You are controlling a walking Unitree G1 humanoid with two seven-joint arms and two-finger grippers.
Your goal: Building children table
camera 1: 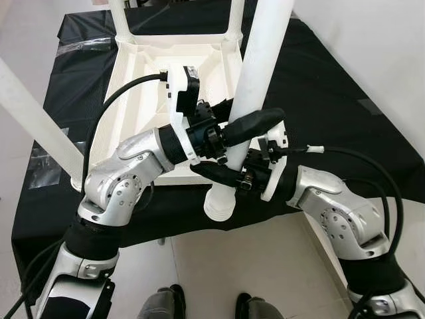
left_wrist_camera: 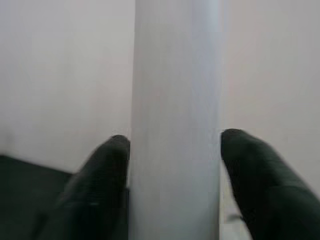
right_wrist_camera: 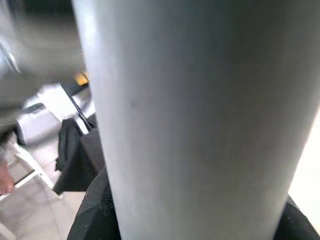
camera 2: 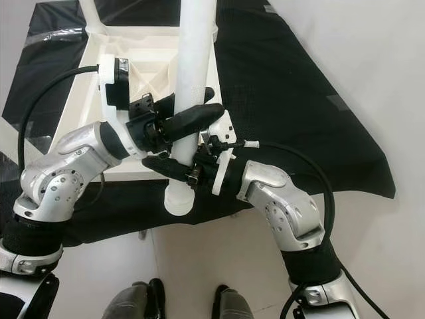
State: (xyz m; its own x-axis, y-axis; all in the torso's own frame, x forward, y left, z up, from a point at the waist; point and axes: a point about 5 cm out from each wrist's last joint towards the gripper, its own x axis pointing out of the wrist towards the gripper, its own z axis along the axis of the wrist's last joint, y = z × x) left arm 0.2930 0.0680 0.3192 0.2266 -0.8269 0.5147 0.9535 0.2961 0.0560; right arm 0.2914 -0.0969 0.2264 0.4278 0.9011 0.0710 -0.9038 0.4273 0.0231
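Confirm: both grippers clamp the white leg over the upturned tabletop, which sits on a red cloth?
Not quite. The cloth is black, not red, as the left eye view shows. The rest holds: the left gripper and right gripper both clamp the white leg over the upturned tabletop.

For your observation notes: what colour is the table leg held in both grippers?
White. The table leg shows best in the left eye view, clamped by the left gripper and right gripper.
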